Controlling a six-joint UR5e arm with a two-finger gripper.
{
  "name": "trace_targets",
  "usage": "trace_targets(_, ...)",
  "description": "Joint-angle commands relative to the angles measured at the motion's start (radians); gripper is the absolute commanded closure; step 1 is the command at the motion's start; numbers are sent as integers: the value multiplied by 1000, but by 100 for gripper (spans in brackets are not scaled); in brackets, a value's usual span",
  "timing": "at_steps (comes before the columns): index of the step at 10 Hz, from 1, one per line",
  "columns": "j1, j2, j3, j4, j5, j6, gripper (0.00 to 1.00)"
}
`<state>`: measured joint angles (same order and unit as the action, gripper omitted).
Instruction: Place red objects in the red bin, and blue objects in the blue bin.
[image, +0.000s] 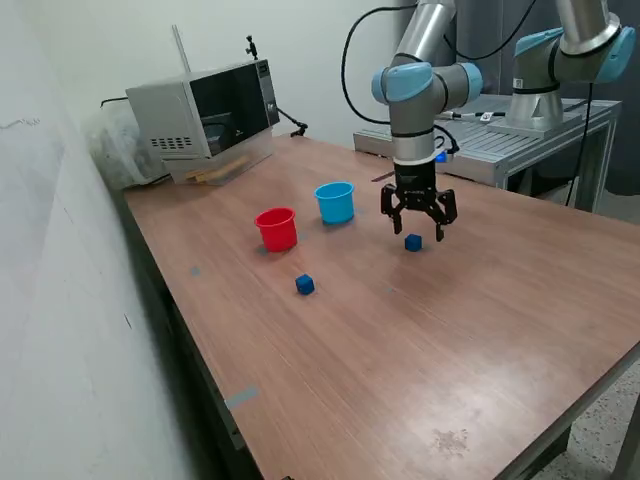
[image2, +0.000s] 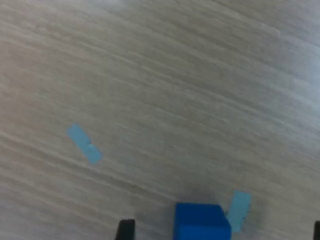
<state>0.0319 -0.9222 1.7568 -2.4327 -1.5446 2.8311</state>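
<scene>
- The gripper (image: 418, 232) hangs straight down from the arm with its fingers spread wide and nothing between them. It holds no object.
- A blue cube (image: 413, 242) sits on the table (image: 420, 350) directly under the spread fingers, roughly midway between them. That line-up suggests a top-down grasp is being set up on this cube.
- In the wrist view the same cube (image2: 202, 221) shows at the edge of the picture with a dark fingertip (image2: 125, 229) to one side of it and clear of it. The other fingertip barely shows at the picture's corner. So the fingers stand around the cube, not touching it.
- The fingertips look to be just above the table, near the cube's height; how much drop is left I cannot tell.
- Two pale blue tape scraps lie flat on the wood, one (image2: 239, 210) just beside the cube, the other (image2: 84, 144) farther off. They look like position marks, not things to sort.
- The blue cup (image: 335, 202) stands upright, mouth up, near the gripper on the exterior view's left, a short carry for this cube.
- The red cup (image: 277, 229) stands upright beyond the blue cup, farther from the gripper.
- A second blue cube (image: 305, 285) rests on the table well apart from the gripper, nearer the red cup, not yet sorted.
- No red cubes show on the table; whether any lie inside the red cup cannot be seen.
</scene>
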Motion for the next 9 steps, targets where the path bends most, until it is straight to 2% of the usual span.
trace_targets(1, -4, 14, -3, -9, -3, 36, 0)
trace_targets(4, -6, 19, -34, -9, -11, 65, 0)
trace_targets(5, -6, 19, -33, -9, -11, 67, 100)
trace_targets(9, -10, 19, -28, -12, -9, 82, 100)
